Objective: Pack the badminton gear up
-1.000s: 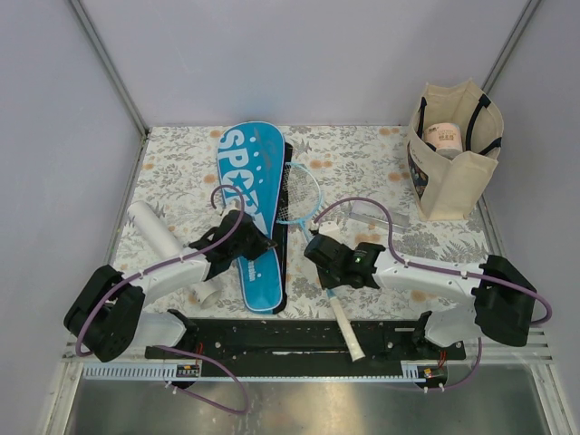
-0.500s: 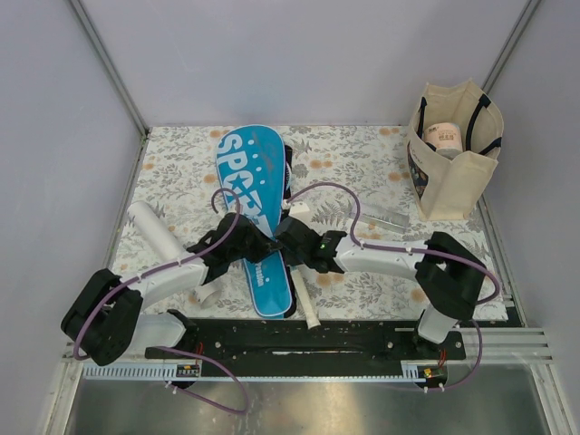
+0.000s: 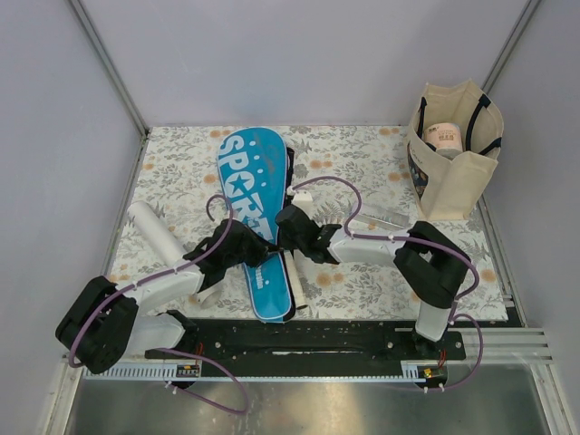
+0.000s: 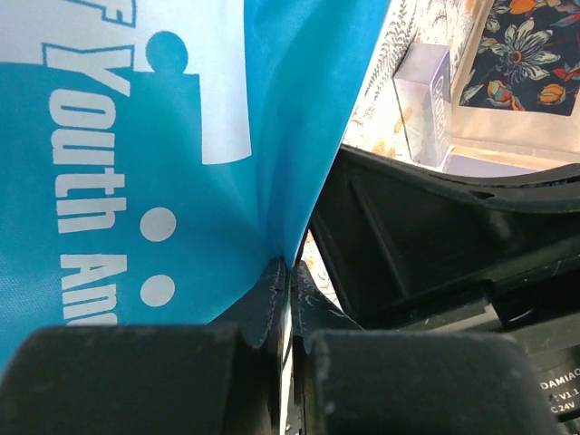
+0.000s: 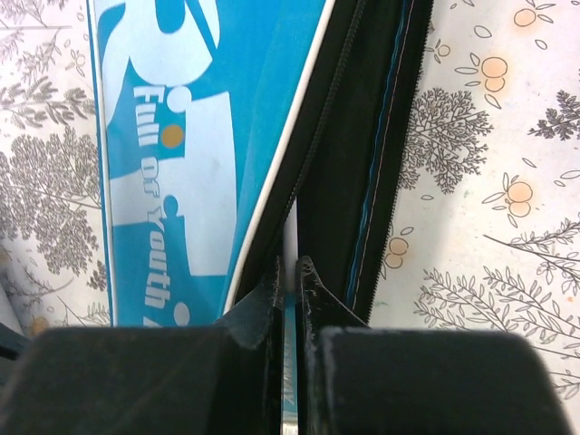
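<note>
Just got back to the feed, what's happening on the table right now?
Both arms are at the blue SPORT cover mid-table. The left pincer is shut on its fabric; the right pincer is shut on a racket that runs into the cover's open zipper edge. The white tube lies loose to the left, and the beige tote stands at the right.

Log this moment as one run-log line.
left hand: shut on blue cover edge | right hand: shut on racket, partly inside cover | white tube: lying left of cover
</note>
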Controlling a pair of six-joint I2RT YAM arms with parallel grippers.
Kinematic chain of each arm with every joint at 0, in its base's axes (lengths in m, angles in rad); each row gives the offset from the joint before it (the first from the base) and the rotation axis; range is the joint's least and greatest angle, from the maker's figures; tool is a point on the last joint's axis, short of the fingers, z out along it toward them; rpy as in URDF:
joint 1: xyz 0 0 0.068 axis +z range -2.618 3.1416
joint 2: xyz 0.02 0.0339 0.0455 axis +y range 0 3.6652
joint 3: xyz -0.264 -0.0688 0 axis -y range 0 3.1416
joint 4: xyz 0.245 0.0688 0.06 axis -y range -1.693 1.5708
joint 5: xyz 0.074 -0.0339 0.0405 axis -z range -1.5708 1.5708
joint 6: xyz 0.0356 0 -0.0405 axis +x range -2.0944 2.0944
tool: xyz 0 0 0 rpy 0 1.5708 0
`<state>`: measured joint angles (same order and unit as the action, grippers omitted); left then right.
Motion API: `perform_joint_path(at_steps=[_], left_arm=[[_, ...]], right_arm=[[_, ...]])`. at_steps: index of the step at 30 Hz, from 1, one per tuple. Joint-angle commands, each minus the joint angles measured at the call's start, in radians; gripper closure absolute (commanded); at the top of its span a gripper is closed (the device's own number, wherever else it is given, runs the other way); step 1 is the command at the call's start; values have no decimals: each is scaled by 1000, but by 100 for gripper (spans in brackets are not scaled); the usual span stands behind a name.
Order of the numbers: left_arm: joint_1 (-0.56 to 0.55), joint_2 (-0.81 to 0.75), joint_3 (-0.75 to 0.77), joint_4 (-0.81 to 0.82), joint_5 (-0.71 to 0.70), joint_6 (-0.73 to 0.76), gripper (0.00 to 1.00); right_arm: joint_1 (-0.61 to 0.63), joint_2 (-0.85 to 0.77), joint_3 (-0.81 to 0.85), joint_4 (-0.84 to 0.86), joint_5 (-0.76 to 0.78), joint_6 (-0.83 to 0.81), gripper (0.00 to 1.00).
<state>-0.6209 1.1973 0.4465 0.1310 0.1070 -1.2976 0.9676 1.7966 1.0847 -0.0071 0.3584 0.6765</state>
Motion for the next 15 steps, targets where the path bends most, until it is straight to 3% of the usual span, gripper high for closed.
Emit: perform_joint_path(at_steps=[1, 10, 12, 15], left_arm=[[-11, -30, -28, 113, 39, -92, 100], [-39, -57, -42, 90, 0, -106, 100], [-40, -59, -42, 87, -9, -98, 100], [-39, -56, -38, 67, -35, -77, 100]], right_arm=[[-9, 9, 43, 133, 131, 86, 100], [-21, 66, 17, 266, 129, 129, 100], [-24, 82, 17, 289, 107, 126, 96], [-27, 83, 15, 291, 73, 115, 82]])
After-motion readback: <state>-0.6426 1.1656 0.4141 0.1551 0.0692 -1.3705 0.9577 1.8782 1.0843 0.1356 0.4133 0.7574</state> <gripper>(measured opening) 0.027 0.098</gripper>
